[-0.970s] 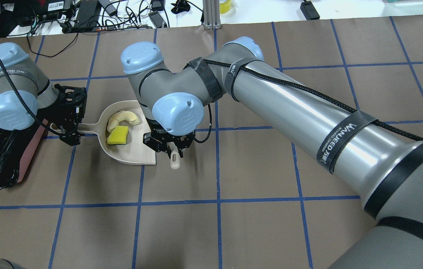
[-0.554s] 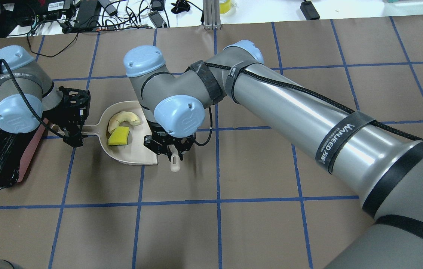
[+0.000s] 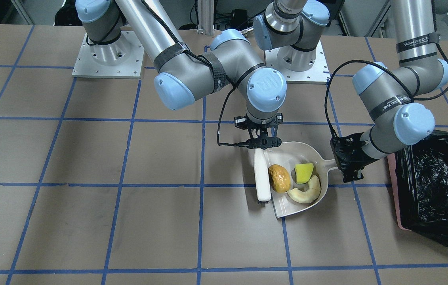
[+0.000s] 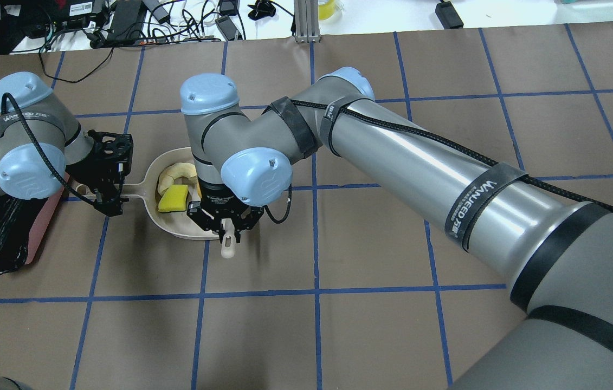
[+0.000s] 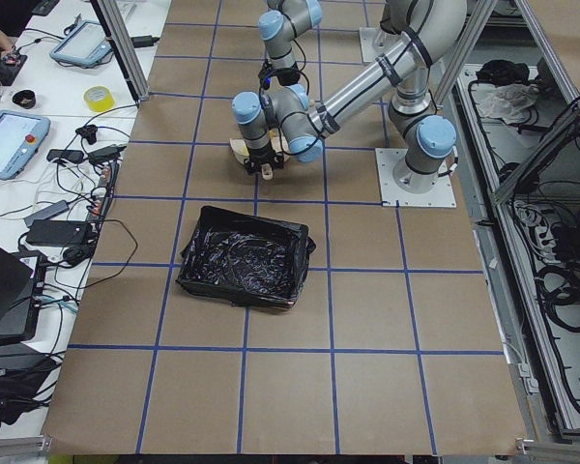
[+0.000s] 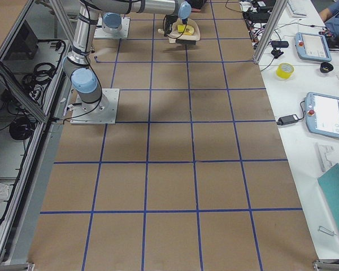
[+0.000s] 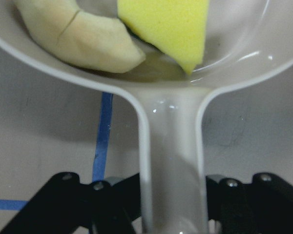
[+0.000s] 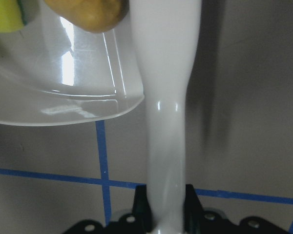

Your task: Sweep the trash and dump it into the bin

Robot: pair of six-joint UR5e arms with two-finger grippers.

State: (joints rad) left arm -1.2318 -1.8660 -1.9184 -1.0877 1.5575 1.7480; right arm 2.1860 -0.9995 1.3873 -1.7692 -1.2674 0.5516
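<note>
The beige dustpan [image 3: 311,152] lies on the table with all three trash pieces in it: an orange-brown potato lump [image 3: 279,178], a yellow wedge [image 3: 304,172] and a cream crescent [image 3: 306,192]. My left gripper [image 3: 348,164] is shut on the dustpan's handle [image 7: 171,161]. My right gripper [image 3: 263,142] is shut on a white brush [image 3: 262,178], which stands at the pan's open mouth against the potato. In the overhead view the wedge [image 4: 172,199] and crescent [image 4: 173,173] show, while my right wrist hides the potato. The pink bin [image 3: 392,190] with its black bag stands beyond my left gripper.
The bin also shows at the left edge of the overhead view [image 4: 46,216]. Cables and electronics [image 4: 122,21] lie along the table's far edge beside an aluminium post [image 4: 306,21]. The arms' base plates [image 3: 109,55] sit at the robot's side.
My right gripper has moved left with the brush, up to the dustpan's mouth. My left gripper has shifted slightly, still on the handle.
</note>
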